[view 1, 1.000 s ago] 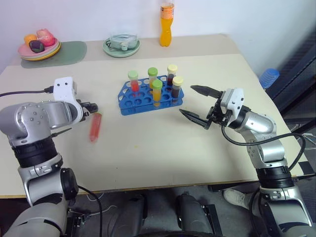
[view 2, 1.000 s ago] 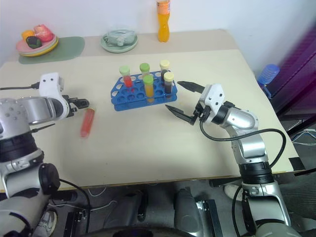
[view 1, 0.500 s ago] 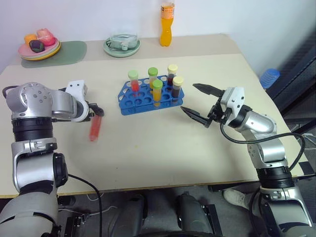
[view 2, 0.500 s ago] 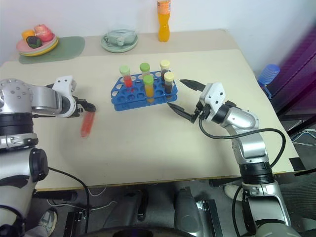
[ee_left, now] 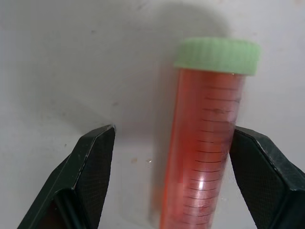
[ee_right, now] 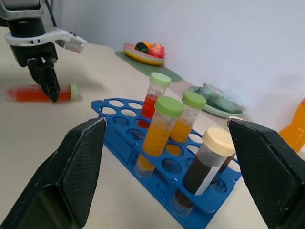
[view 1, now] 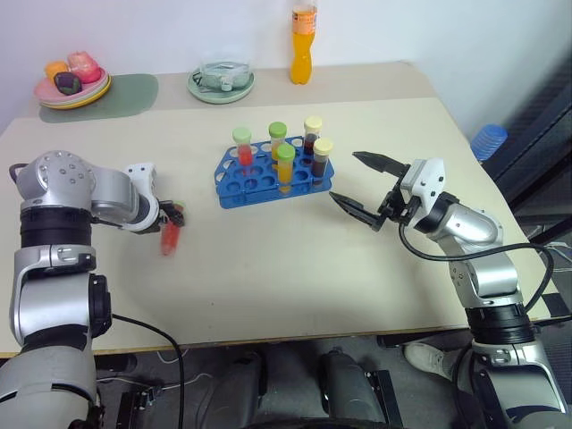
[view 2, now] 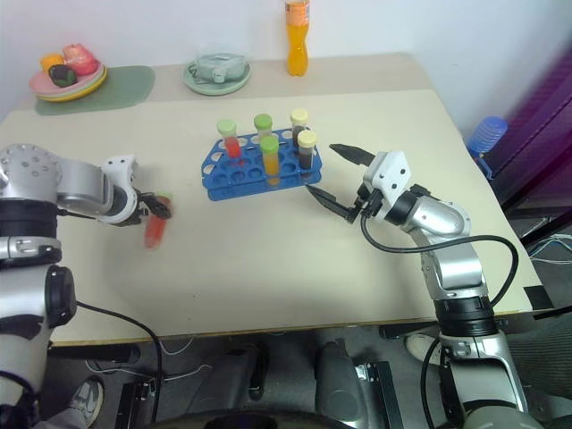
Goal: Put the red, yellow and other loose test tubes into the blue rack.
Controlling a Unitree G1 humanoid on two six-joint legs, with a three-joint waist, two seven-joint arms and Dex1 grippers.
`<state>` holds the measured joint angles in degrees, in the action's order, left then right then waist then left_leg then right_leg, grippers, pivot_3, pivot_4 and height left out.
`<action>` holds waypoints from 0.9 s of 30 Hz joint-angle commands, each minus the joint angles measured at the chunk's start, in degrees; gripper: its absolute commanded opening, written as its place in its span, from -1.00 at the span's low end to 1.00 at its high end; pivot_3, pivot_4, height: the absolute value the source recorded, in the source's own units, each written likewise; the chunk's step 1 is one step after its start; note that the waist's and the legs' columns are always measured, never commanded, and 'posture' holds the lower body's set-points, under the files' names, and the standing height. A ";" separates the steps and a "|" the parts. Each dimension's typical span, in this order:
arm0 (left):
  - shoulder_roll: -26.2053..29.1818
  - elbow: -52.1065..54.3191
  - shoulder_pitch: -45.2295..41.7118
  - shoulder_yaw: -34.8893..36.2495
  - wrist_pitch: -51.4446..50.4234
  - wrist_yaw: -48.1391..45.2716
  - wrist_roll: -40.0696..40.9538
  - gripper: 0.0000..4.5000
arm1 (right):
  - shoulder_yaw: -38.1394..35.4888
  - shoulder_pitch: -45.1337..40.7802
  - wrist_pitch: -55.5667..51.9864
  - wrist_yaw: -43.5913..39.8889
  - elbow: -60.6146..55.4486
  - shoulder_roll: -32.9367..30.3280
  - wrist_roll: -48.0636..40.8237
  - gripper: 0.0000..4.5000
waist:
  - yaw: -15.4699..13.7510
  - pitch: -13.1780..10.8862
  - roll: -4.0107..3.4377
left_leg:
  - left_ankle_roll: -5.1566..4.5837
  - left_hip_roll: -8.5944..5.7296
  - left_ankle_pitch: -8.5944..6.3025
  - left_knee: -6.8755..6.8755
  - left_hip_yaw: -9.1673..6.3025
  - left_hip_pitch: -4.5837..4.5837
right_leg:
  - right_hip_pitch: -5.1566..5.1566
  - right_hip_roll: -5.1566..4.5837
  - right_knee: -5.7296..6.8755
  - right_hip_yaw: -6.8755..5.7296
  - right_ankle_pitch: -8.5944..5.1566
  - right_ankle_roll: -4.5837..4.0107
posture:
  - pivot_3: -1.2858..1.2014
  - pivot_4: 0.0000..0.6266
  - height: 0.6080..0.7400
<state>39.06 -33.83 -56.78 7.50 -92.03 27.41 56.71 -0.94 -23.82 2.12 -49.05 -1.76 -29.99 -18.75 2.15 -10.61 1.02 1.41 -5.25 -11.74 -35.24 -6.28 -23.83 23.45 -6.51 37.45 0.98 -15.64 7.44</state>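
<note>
On the table [view 1: 268, 259], a red tube [ee_left: 202, 152] with a green cap is seen lying flat, left of the blue rack [view 1: 268, 183]. It is straddled by the left gripper [ee_left: 171, 181], whose fingers are spread wide and not clamped. Five capped tubes are held upright in the rack. Right of the rack, the right gripper [view 1: 365, 186] is held open and empty.

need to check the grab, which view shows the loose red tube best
The left wrist view: the red tube lies close up between the open left pincer fingers, green cap and scale marks plain. The eye views show it small on the table, partly behind that pincer. The right wrist view shows it lying far off, past the rack.
</note>
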 commanded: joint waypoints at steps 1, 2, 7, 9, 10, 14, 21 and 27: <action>0.03 -1.21 -1.50 0.09 -0.47 1.01 -1.59 0.42 | -1.66 -0.07 0.38 0.69 -1.58 -0.29 -0.33 0.89 | 0.10 0.00 0.00 | 0.00 0.00 0.00 0.01 0.00 0.00 | 0.00 0.00 0.01 0.00 0.00 0.00 | 0.03 -0.52 1.00; -0.05 -1.52 -1.74 0.08 -0.47 1.14 -1.83 0.29 | -1.70 -0.01 0.32 0.78 -1.59 -0.32 -0.36 0.89 | 0.11 0.00 0.00 | 0.00 0.01 0.00 0.01 0.00 0.00 | 0.01 0.00 0.01 0.00 0.00 0.00 | 0.03 -0.52 1.00; -0.60 -1.94 -1.75 2.00 -0.47 2.28 -3.93 -0.66 | -1.42 0.27 0.34 0.81 -1.38 -0.37 -0.09 0.89 | -0.01 0.00 0.00 | 0.01 -0.01 0.00 -0.01 0.01 0.00 | 0.00 -0.01 0.01 0.00 0.00 0.00 | 0.03 -0.52 1.00; -0.28 -0.31 -0.49 2.58 -0.47 1.94 -3.72 -0.66 | -1.21 -0.14 0.24 0.95 -0.61 -0.17 0.14 0.89 | 0.01 0.01 0.00 | 0.01 -0.01 0.01 0.00 0.00 0.00 | 0.00 -0.01 0.01 0.00 0.00 0.00 | 0.03 -0.52 1.00; -0.09 0.64 0.12 2.68 -0.47 1.70 -3.63 -0.66 | -1.13 -0.29 0.15 1.01 -0.28 -0.10 0.24 0.89 | 0.07 0.01 -0.01 | 0.01 0.00 0.01 0.00 0.00 0.00 | 0.00 -0.01 0.02 0.00 0.00 0.00 | 0.03 -0.52 1.00; 2.96 9.40 6.31 4.00 -0.47 0.11 0.68 -0.66 | -0.72 -0.61 0.82 0.38 1.68 0.04 0.70 0.89 | 0.47 0.02 -0.02 | 0.02 0.01 0.01 0.01 0.01 0.03 | 0.02 -0.01 0.06 0.04 0.00 0.00 | 0.03 -0.52 1.00; 0.60 41.28 23.83 16.53 12.49 -11.73 1.31 -0.66 | -0.31 -1.74 1.68 -0.40 4.51 0.60 1.09 0.89 | 0.27 0.02 -0.02 | 0.03 0.03 0.01 0.04 0.05 0.04 | 0.14 0.03 0.14 0.28 0.00 0.00 | 0.03 -0.52 1.00; -4.99 55.59 34.26 18.63 42.68 -38.08 -5.18 -0.66 | -0.48 -1.85 1.48 -0.73 5.54 0.38 1.32 0.89 | -1.30 0.03 -0.01 | 0.08 0.03 0.02 0.01 0.13 -0.04 | 0.03 0.00 -0.21 0.23 0.02 -0.04 | 0.03 -0.52 1.00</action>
<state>33.60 19.48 -22.62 26.12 -55.26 -7.91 54.92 -0.37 -25.08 2.94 -49.71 4.71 -29.48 -17.10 0.85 -10.57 1.02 1.48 -5.22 -11.72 -35.23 -6.16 -23.86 23.47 -6.51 37.23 1.21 -15.62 7.39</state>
